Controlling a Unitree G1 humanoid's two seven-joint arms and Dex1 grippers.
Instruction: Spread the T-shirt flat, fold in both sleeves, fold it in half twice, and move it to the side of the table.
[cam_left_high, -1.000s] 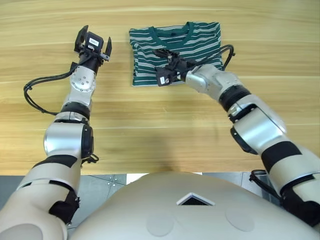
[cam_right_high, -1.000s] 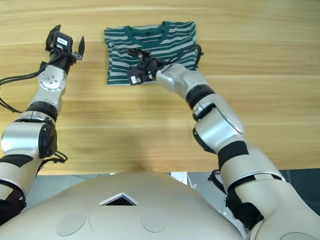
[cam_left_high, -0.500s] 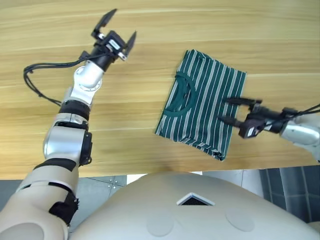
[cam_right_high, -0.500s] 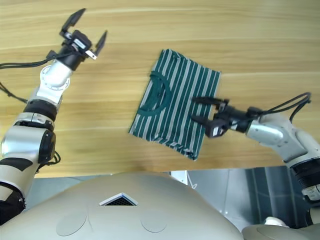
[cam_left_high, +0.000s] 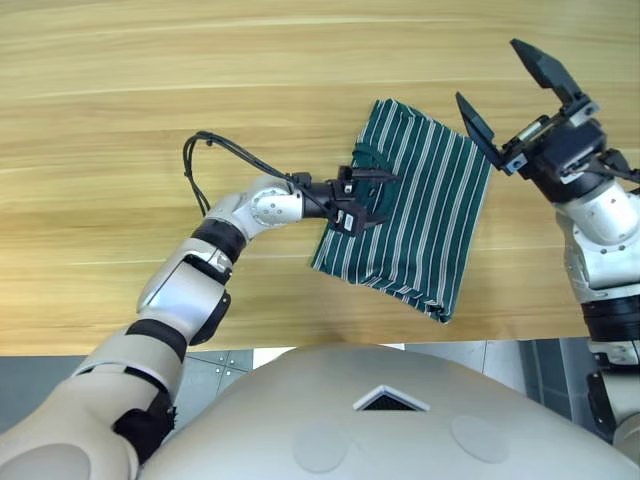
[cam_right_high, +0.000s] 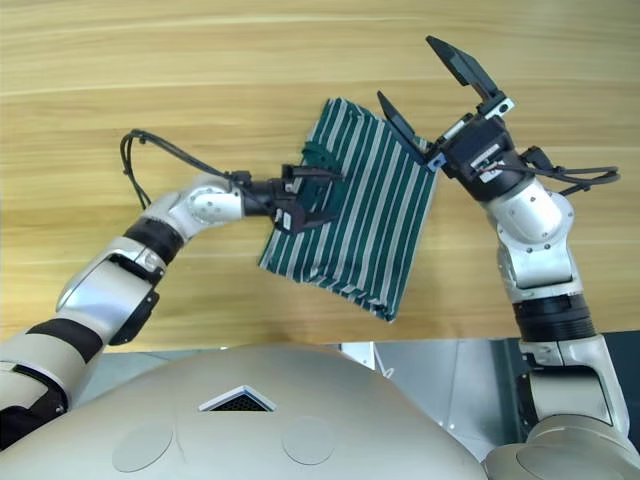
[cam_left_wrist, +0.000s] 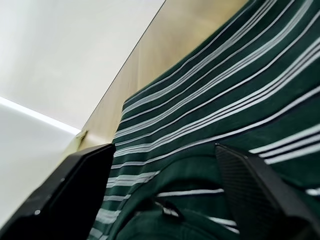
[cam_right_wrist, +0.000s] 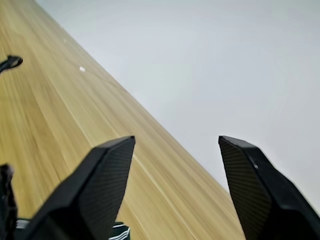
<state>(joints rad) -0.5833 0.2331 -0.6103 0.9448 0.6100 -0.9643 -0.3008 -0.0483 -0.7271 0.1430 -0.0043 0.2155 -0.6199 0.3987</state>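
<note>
Obs., near → far, positions ref. to T-shirt.

T-shirt (cam_left_high: 430, 220): dk green w/ pale stripes, folded to a compact rectangle. It lay flat on the wooden table (cam_left_high: 120, 70), skewed, w/ its nearest corner close to the table's front edge.

L gripper (cam_left_high: 385, 197): sat at the shirt's left edge by the collar (cam_left_high: 357, 158), w/ the forearm low over the wood. Fingers were apart, tips reaching in over the fabric, one each side of the neckline area. Nothing was pinched. Couldn't tell whether the tips touched the cloth. L wrist view agreed: fingers (cam_left_wrist: 75, 195) were spread, w/ striped fabric and the dk collar band between and beyond them.

Black cable (cam_left_high: 200, 160): looped off the L forearm, left of the shirt and well apart from it.

R gripper (cam_left_high: 490, 72): was by the shirt's far right corner, raised off the cloth and pointing up and away. Fingers were splayed wide and held nothing. In the head views the lower finger overlapped the shirt's right edge. In the R wrist view the fingers (cam_right_wrist: 102, 185) stood wide apart, w/ wood grain and a pale wall (cam_right_wrist: 225, 55) past them.

Beyond the shirt's far edge the table planks ran crosswise.
</note>
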